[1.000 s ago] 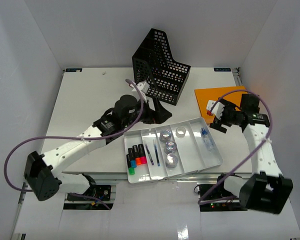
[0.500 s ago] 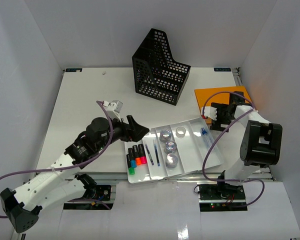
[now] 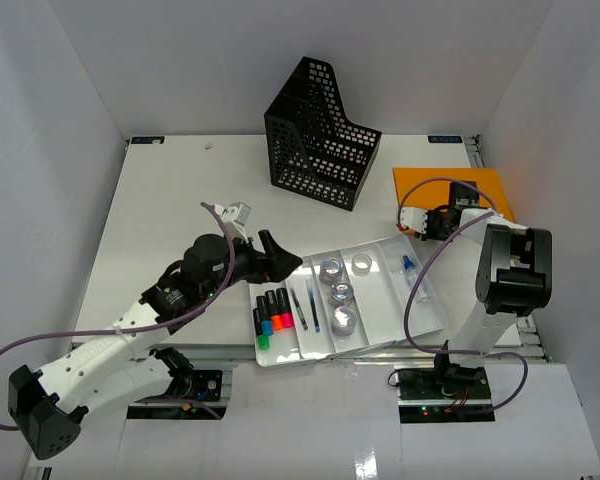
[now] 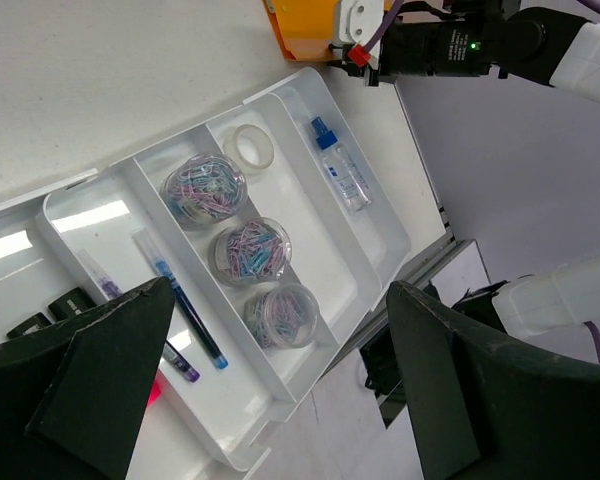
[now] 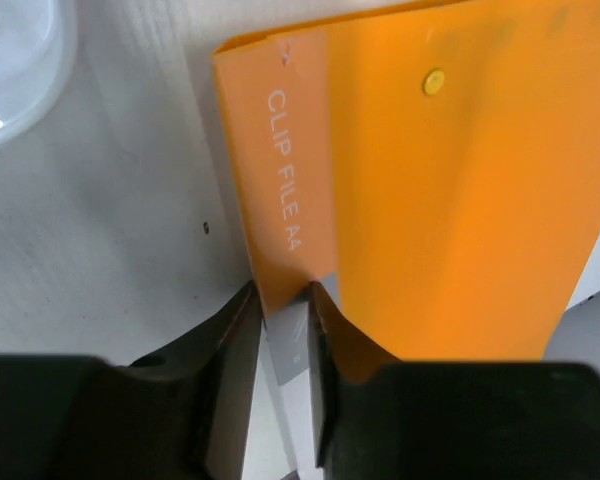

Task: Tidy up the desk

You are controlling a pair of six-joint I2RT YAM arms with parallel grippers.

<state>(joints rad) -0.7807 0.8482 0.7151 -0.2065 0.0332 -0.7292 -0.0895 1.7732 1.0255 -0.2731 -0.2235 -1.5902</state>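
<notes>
— Where was the right gripper (image 5: 280, 300)?
— Beyond the far right corner of the tray (image 3: 382, 312), pinched narrow on the spine edge of the orange clip file (image 5: 460, 200).
— And the left gripper (image 4: 280, 300)?
— Spread wide above the tray. The desk (image 3: 170, 190) lay under the tray, with open surface left of it.

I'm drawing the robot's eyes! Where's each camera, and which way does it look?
Top external: above and behind, looking down on the desk; left arm and right arm show.
Left wrist: on the left arm, looking down into the white tray; open left pincer shows.
Right wrist: on the right arm, close on the orange file; right pincer straddles its corner.
Shared: top and left wrist both see tray, file.
</notes>
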